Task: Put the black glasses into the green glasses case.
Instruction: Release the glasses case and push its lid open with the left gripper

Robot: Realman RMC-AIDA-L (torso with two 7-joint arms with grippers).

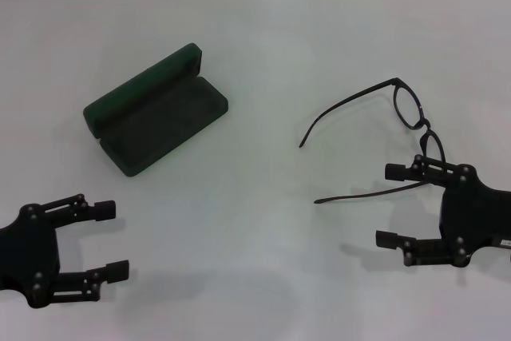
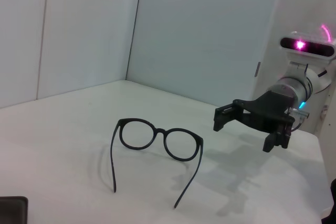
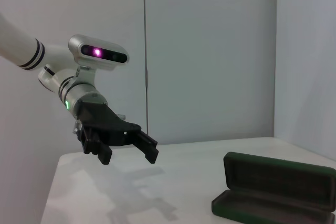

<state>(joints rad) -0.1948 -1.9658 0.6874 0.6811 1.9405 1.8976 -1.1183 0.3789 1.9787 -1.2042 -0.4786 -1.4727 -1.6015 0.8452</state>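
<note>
Lying open at the head view's upper left, your dark green hinged hard glasses case point(image 1: 156, 111) shows only bare dark lining, its long axis slanting up to the right. On the white tabletop point(image 1: 263, 221), nothing stands between it and the thin black round-lensed glasses point(image 1: 383, 129) at right, temples unfolded toward the left. Your right gripper point(image 1: 391, 205), jaws wide, sits just below them; the left gripper point(image 1: 112, 239), equally wide, waits lower left.

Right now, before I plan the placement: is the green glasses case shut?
No. In the head view the green glasses case lies open on the table, lid tipped back and its dark lining exposed, with nothing inside.
</note>
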